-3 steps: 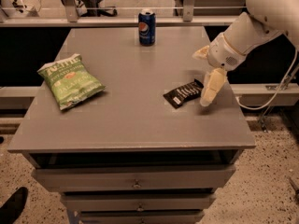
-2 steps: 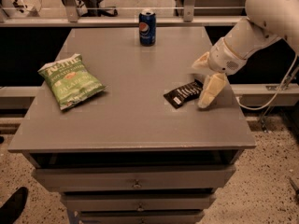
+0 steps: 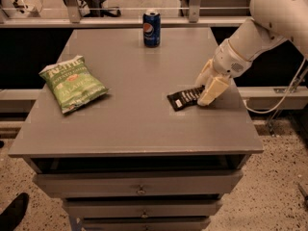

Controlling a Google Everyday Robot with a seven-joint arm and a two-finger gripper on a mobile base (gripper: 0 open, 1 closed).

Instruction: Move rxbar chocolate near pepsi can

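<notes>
Since the task wants the snack bar beside the soda can, the layout matters: chocolate bar (image 3: 184, 98) lies flat on the bench (image 3: 144, 129), right of centre toward the front, skewed with its left end nearer the front edge. Pepsi can (image 3: 151, 28) stands upright at the far edge, middle, well apart from the bar. Green chip bag (image 3: 73, 83) lies flat on the left side, clear of the likely path between the two.

Arm reaches in from the right, bent down to bench level. Pincer (image 3: 203, 91) sits at the bar's right end, apparently touching the wrapper there; a low approach suits a thin flat item. It is partly open; cannot tell whether it is clamped on the bar or loose. Bar not lifted; it rests on the bench
</notes>
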